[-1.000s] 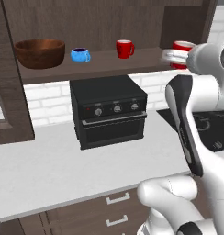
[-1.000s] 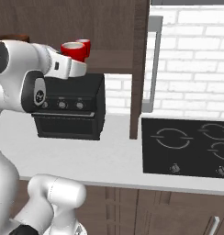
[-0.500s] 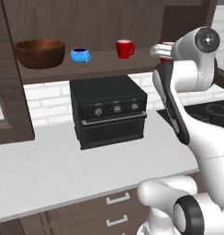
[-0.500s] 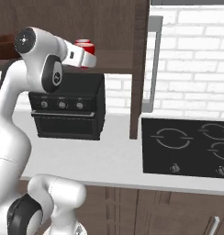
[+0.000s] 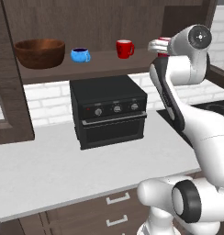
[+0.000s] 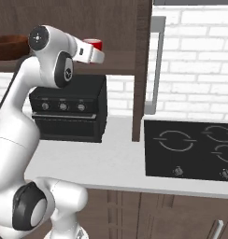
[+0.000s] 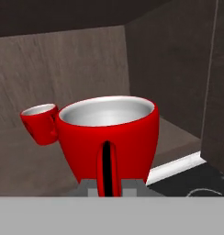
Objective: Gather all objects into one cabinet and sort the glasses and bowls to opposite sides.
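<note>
My gripper [image 5: 159,46] is shut on the handle of a red mug [image 7: 109,133], holding it upright at the right end of the cabinet shelf [image 5: 102,64]. The held mug [image 6: 93,44] peeks out past the hand [image 6: 90,54] at shelf height. On the shelf stand the brown wooden bowl [image 5: 39,53] at the left, the blue cup [image 5: 80,55] beside it, and a second red mug [image 5: 125,48] further right. That second mug [image 7: 40,123] sits just beyond the held one in the hand view. Whether the held mug rests on the shelf or hovers over it I cannot tell.
A black countertop oven [image 5: 109,112] stands under the shelf on the grey counter [image 5: 49,170]. The cabinet's dark side panel [image 6: 142,70] drops to the counter right of the gripper. A black stovetop [image 6: 190,149] lies further right.
The arm has swung upward, its elbow now high, and carried the red mug a little further in over the right end of the shelf. The things on the shelf have not moved.
</note>
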